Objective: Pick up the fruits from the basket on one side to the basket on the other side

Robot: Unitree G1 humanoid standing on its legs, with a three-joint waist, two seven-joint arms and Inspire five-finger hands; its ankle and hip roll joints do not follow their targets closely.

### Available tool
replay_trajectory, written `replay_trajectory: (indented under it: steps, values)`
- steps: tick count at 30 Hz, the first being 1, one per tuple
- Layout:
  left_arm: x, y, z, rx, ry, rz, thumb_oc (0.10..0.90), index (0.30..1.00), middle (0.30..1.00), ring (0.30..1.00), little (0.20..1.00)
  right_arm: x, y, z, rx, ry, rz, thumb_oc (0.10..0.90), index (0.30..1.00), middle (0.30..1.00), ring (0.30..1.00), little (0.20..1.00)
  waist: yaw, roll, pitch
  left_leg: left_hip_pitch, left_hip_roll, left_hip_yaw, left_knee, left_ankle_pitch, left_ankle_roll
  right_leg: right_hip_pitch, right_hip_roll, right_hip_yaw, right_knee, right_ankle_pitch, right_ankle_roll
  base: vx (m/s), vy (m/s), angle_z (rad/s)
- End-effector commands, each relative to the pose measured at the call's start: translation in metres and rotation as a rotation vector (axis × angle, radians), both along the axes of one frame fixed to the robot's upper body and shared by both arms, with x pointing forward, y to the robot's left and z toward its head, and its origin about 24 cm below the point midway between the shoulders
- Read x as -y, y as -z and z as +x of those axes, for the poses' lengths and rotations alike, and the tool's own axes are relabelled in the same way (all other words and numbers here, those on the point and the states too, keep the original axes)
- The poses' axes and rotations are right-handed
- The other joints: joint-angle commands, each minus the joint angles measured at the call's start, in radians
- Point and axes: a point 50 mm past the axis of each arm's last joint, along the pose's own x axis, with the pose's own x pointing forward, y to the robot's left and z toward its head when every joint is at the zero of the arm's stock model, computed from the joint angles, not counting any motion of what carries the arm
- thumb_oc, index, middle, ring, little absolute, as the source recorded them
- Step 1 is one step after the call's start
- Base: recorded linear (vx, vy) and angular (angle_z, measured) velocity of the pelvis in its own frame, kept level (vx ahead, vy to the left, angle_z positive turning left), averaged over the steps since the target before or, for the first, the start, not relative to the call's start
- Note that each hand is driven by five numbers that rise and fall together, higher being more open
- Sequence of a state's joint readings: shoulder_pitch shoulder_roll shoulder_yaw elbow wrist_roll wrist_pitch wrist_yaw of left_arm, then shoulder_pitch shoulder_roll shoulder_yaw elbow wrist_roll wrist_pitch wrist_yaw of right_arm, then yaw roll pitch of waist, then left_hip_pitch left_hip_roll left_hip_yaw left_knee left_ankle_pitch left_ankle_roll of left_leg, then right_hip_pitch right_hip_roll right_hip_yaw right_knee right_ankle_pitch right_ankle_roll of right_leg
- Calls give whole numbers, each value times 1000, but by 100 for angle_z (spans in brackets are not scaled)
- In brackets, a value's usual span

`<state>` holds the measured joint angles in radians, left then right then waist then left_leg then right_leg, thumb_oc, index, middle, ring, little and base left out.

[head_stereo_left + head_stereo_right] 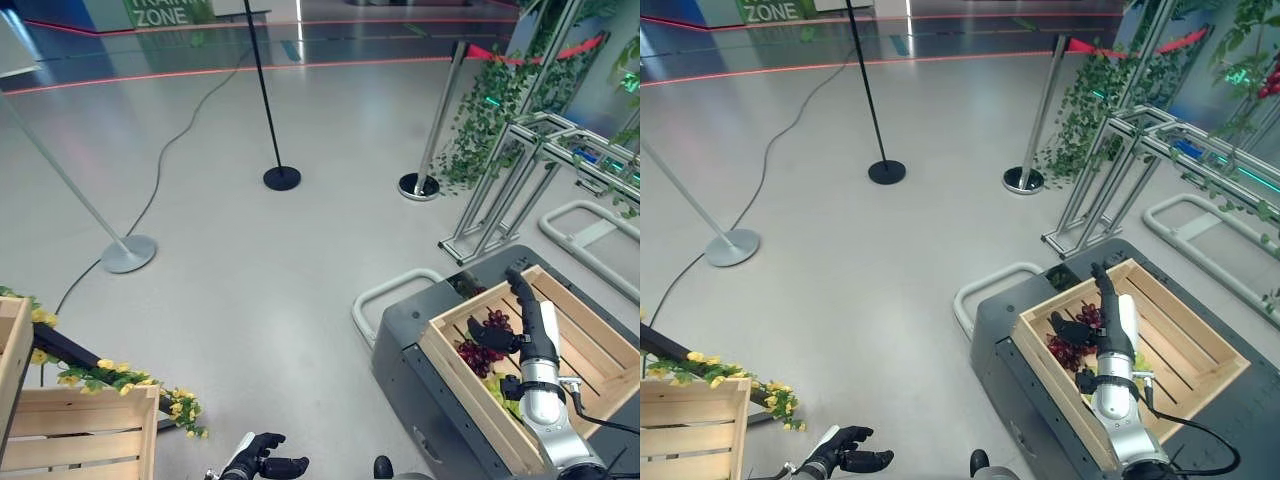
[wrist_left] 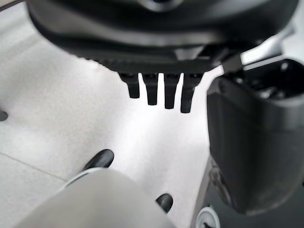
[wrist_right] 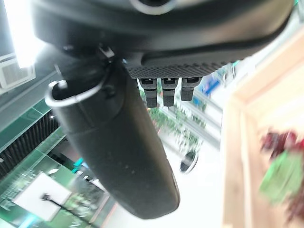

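The right hand (image 1: 520,300) is held with straight fingers above the dark purple grape bunch (image 1: 480,350), which is seen inside the slatted wooden crate (image 1: 590,345). The left hand (image 1: 262,458) is held loosely spread over the floor.

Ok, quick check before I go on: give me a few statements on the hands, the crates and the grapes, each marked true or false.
1. The right hand is above the wooden crate on the grey cart. True.
2. The right hand is closed around the dark red grapes. False: its fingers are straight, and the grapes lie in the crate.
3. The left hand is low at the view's bottom edge, over the floor. True.
4. The left hand holds a fruit. False: it holds nothing.
5. The left-side crate stands beside yellow flowers. True.
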<state>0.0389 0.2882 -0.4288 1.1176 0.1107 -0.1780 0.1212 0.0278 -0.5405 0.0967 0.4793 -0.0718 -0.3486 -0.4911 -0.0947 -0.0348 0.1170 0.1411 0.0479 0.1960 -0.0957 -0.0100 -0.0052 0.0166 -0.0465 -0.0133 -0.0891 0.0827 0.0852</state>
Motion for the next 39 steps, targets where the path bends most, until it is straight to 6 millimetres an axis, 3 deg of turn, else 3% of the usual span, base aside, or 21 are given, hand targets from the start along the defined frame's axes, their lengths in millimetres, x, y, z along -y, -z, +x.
replay_trajectory:
  steps: [1, 4, 6, 8, 9, 11, 12, 14, 15, 16, 17, 18, 20, 24, 25, 33, 39]
  values:
    - [14, -8, 29, 95, 72, -11, 800, 900, 900, 900, 900, 13, -83, 38, 350, 53, -200, 800, 900, 900, 900, 900, -6, -12, 45, -55, -4, -21, 8, -12, 16, -29, -21, 0, 2, 41, 34, -184, -39, -24]
    - [9, -14, 39, 155, 46, -2, 800, 900, 900, 900, 900, 15, -113, 60, 390, 51, -329, 800, 900, 900, 900, 900, 30, -13, 99, -67, 13, 63, 16, -1, 14, -64, -69, -159, 71, 35, 61, -158, -78, -36]
    - [0, -19, 45, 198, 5, 7, 800, 900, 900, 900, 900, 10, -127, 76, 393, 27, -397, 800, 900, 900, 900, 900, 61, -19, 128, -85, 28, 102, 44, 1, 13, -78, -88, -229, 106, 27, 68, -130, -160, -101]
    - [-10, -24, 53, 230, -70, -10, 800, 900, 900, 900, 900, 12, -129, 82, 354, 23, -466, 800, 900, 900, 900, 900, 71, -29, 146, -112, 36, 81, 84, -10, 11, -72, -77, -218, 99, 16, 54, 11, -297, -80]
    - [-21, -30, 61, 275, -226, -66, 800, 900, 900, 900, 900, 16, -131, 84, 321, 15, -532, 800, 900, 900, 900, 900, 79, -39, 153, -135, 40, 76, 143, -27, 6, -68, -73, -224, 101, 3, 36, 50, -320, -17]
    - [-25, -33, 66, 299, -273, -82, 800, 900, 900, 900, 900, 18, -134, 86, 311, 12, -564, 800, 900, 900, 900, 900, 81, -45, 154, -149, 39, 78, 188, -44, 4, -70, -75, -232, 106, -2, 27, 18, -184, 10]
    - [-31, -40, 76, 353, -326, -113, 800, 900, 900, 900, 900, 26, -142, 89, 282, 9, -646, 800, 900, 900, 900, 900, 88, -63, 164, -206, 36, 73, 363, -100, -11, -80, -91, -259, 132, -19, -2, 5, -151, 28]
    - [-27, -45, 84, 392, -324, -135, 800, 900, 900, 900, 900, 35, -153, 91, 266, 14, -696, 800, 900, 900, 900, 900, 104, -62, 195, -298, 37, 14, 521, -73, -43, -84, -95, -265, 169, -37, -30, -23, -51, 25]
    - [-22, -48, 89, 421, -326, -154, 800, 900, 900, 900, 900, 38, -160, 95, 262, 8, -718, 800, 900, 900, 900, 900, 120, -50, 225, -358, 23, -58, 570, -44, -54, -95, -90, -244, 212, -58, -46, -49, 135, 16]
    - [-17, -50, 93, 445, -340, -177, 800, 900, 900, 900, 900, 38, -167, 101, 251, 7, -753, 800, 900, 900, 900, 900, 138, -33, 249, -384, 22, -109, 521, -9, -58, -113, -85, -215, 262, -79, -54, -39, 148, 3]
    - [-16, -51, 94, 449, -341, -181, 800, 900, 900, 900, 900, 38, -169, 103, 250, 6, -758, 800, 900, 900, 900, 900, 139, -32, 251, -387, 22, -115, 503, 1, -58, -117, -86, -213, 267, -81, -54, -38, 159, -30]
    - [-12, -55, 101, 474, -326, -197, 800, 900, 900, 900, 900, 39, -175, 107, 245, 16, -785, 800, 900, 900, 900, 900, 155, -11, 264, -404, 49, -134, 421, 64, -75, -124, -70, -207, 293, -104, -58, -47, 93, -48]
    - [-7, -60, 108, 483, -269, -200, 800, 900, 900, 900, 900, 45, -183, 110, 237, 36, -791, 800, 900, 900, 900, 900, 162, -7, 274, -389, 45, -98, 431, -19, -34, -180, -102, -238, 384, -143, -60, -47, 96, -44]
    - [-9, -64, 113, 491, -234, -189, 800, 900, 900, 900, 900, 48, -195, 112, 234, 62, -853, 800, 900, 900, 900, 900, 159, 0, 301, -453, 37, -98, 532, -61, -24, -277, -127, -242, 502, -153, -53, -48, 50, -10]
    - [-12, -65, 115, 490, -237, -188, 800, 900, 900, 900, 900, 50, -199, 115, 216, 77, -895, 800, 900, 900, 900, 900, 164, 6, 317, -489, 21, -114, 597, -111, -21, -312, -127, -225, 555, -180, -45, 8, 13, 23]
    - [-17, -66, 109, 493, -272, -216, 800, 900, 900, 900, 900, 67, -219, 114, 105, 116, -996, 800, 900, 900, 900, 900, 170, 39, 344, -610, 2, -124, 716, -153, -1, -428, -139, -218, 679, -219, -71, -7, 13, 4]
    - [-21, -71, 111, 524, -291, -230, 800, 900, 900, 900, 900, 70, -229, 111, 99, 106, -1023, 800, 900, 900, 900, 900, 170, 48, 360, -666, -1, -118, 774, -167, 17, -490, -151, -216, 747, -230, -76, -26, 6, 2]
